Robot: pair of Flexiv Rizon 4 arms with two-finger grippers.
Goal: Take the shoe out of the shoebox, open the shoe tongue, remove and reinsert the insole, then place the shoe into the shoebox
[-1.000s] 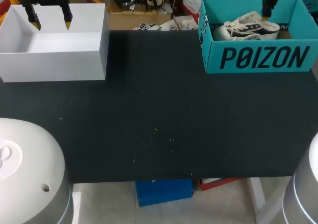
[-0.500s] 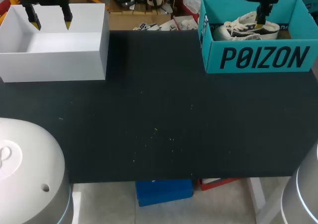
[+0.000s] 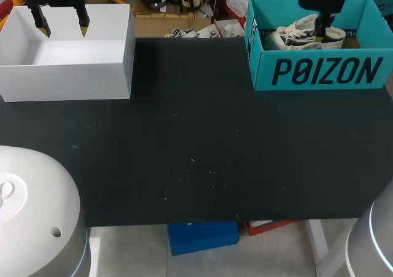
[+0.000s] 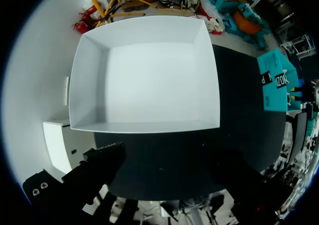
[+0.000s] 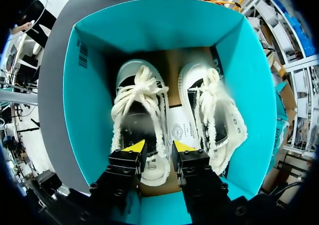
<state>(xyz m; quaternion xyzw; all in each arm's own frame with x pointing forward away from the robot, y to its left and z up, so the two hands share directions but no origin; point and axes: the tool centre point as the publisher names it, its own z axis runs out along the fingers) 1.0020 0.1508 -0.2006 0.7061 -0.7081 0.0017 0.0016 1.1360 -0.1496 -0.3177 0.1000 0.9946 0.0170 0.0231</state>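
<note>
**STEP 1: SHOE PICK-UP FROM SHOEBOX (NOT YET DONE)**

**Status.** The shoebox point(image 3: 319, 71) sits at the desk's point(image 3: 196, 136) far right corner. Two shoes lie in it side by side. The right gripper point(image 5: 158, 146) is down inside the box over the heel end of one shoe point(image 5: 137, 125). Its tips are released, with a narrow gap btwn them. They appear to straddle that shoe's inner collar rim, w/o a visible pinch. The other shoe point(image 5: 214, 120) lies just beside it, clear of the tips. The left gripper point(image 3: 61, 26) hangs over the white box point(image 3: 67, 74) at the desk's far left corner, fingers spread, holding nothing.

**Step in hand (judgement).** This is the first step, grasp and lift-out. Tongue, insole and return steps are all pending.

**Next move calls for (judgement).**
- Lower until the collar rim sits btwn the tips, then clench.
- Lift straight up, clear of the box walls.
- Risk: laces or the neighbour shoe may snag on the way up.

**View cross-check.**
- Right wrist view: shows both shoes, their laces and which one is targeted. The head view gives only a partial side look, with the arm in front.
- Head view: shows the left gripper's yellow tips apart. The left wrist view leaves those tips out and gives only dark finger bodies.
- Left wrist view: shows the white box's inside from above.
</note>
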